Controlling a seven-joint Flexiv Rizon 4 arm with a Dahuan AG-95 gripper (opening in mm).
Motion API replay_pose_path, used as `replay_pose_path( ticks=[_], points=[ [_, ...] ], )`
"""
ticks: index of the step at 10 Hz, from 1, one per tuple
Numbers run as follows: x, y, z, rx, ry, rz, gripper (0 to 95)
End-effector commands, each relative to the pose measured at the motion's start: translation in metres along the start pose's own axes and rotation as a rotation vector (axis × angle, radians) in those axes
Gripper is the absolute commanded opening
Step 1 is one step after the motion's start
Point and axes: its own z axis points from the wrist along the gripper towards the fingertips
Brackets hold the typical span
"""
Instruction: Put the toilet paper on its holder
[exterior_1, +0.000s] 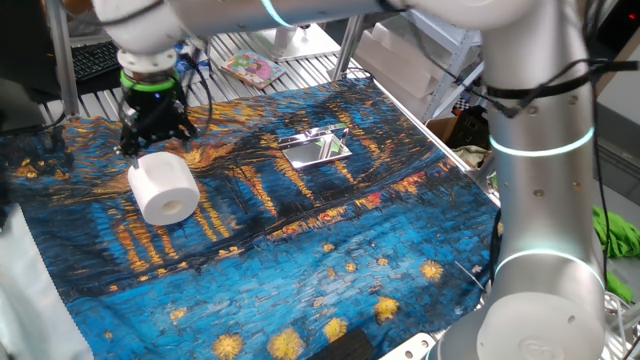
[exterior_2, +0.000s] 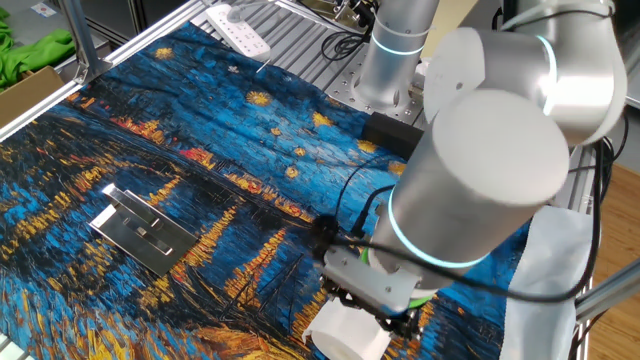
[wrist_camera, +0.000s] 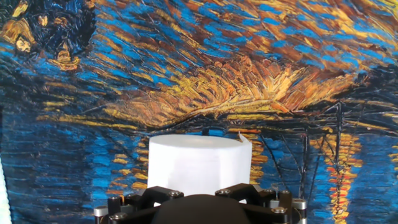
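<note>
A blue and gold painted cloth (exterior_1: 330, 260) is spread over the table. The toilet paper (exterior_1: 164, 187) lies sideways under the open gripper (exterior_1: 156, 140), well apart from the chrome holder (exterior_1: 316, 148).

Colours: mostly blue/orange painted cloth, white roll, chrome holder

Surface (exterior_1: 330, 260) cloth is a brush-stroke painting print: deep blue, orange-gold streaks, yellow star blobs, black line patches. Toilet paper (exterior_1: 165, 188) plain white, no print. Holder (exterior_1: 316, 148) mirror chrome with a greenish reflection. Gripper (exterior_1: 155, 140) body black, green ring above it. Arm (exterior_2: 480, 150) grey-white with glowing cyan bands. Green cloth (exterior_1: 622, 232) at one fixed view's right edge. White power strip (exterior_2: 238, 28) on grey metal slats
</note>
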Motion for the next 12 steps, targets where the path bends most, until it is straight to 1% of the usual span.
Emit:
replay_pose_path(
  ticks=[1,4,5,7,8,9,12],
  points=[
    [0.000,0.001,0.002,-0.013,0.014,0.015,95.0],
    [0.003,0.000,0.008,-0.064,0.015,0.042,95.0],
    [0.003,-0.001,0.012,-0.059,0.002,0.041,95.0],
    [0.004,0.000,0.017,-0.062,-0.007,0.047,95.0],
    [0.004,0.000,0.020,-0.068,-0.008,0.058,95.0],
    [0.004,0.001,0.022,-0.090,-0.008,0.076,95.0],
    [0.003,0.002,0.028,-0.093,-0.014,0.092,95.0]
  ],
)
